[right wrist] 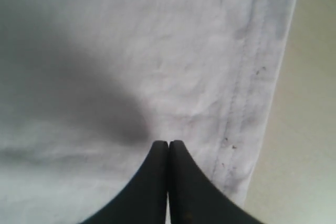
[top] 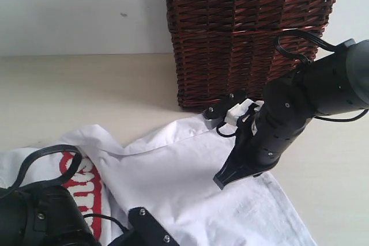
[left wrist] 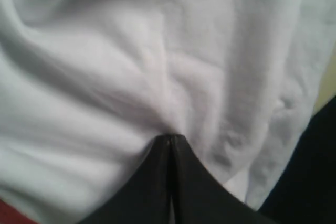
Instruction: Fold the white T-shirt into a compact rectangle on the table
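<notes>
Left wrist view: left fingers (left wrist: 174, 149) are together, and creases in the T-shirt (left wrist: 157, 66) run into the tip, so I read it as pinched on a bunch of cloth. Right wrist view: right fingers (right wrist: 174, 151) are pressed together just inside the stitched hem (right wrist: 247, 103). The cloth is flat there and nothing is visibly held; can't tell if they touch it.

T-shirt lies on the table (top: 69, 90) in front of the basket (top: 248, 33), far edge close to the basket foot. Its left part is rumpled and partly hidden by the left arm (top: 40, 217).

Risks, my judgement:
- Left pinch looks like a small bunch, maybe one layer. Pull on it and the whole shirt drags, or the fold comes out creased, not square.
- Right side has no grip. If only the left moves, the hem end would not follow and the fold goes skewed. If the right pushes down and slides, it ploughs wrinkles.
- Right arm (top: 288, 113) sits close to the basket; a swing back could knock it.
- Cable loops (top: 40, 162) hang near the cloth, possible snag.

Writing: red-outlined white lettering (top: 86, 191) shows in the exterior view beside the left arm, cut off and not readable. No brand or label legible. Dark specks (right wrist: 227, 140) along the hem are not text.
</notes>
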`<action>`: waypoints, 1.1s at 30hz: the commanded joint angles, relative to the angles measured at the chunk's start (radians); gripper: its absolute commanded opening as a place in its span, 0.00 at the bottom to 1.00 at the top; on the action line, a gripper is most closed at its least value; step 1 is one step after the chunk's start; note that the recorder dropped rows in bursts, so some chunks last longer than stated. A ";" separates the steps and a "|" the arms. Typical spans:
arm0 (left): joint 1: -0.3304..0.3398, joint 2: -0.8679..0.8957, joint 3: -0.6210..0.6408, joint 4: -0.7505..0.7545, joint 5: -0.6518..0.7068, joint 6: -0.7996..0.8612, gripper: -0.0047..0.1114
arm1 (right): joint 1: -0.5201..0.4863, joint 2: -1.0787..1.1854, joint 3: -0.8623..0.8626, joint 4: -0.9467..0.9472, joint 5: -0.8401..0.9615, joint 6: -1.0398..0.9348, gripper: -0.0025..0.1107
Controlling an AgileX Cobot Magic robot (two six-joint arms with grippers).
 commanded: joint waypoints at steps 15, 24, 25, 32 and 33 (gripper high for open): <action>-0.042 0.028 0.019 -0.063 0.091 0.127 0.04 | -0.021 0.124 -0.022 0.016 0.010 -0.045 0.02; -0.044 0.028 0.054 -0.117 0.227 0.237 0.04 | -0.024 0.173 -0.147 -0.033 0.102 -0.041 0.02; -0.044 0.028 0.065 -0.130 0.227 0.258 0.04 | -0.029 0.173 -0.160 -0.037 0.114 -0.041 0.02; -0.044 0.028 0.084 -0.138 0.170 0.296 0.04 | -0.084 0.173 -0.209 -0.052 0.170 -0.041 0.02; -0.044 0.028 0.084 -0.138 0.151 0.304 0.04 | -0.095 0.173 -0.214 -0.052 0.172 -0.037 0.02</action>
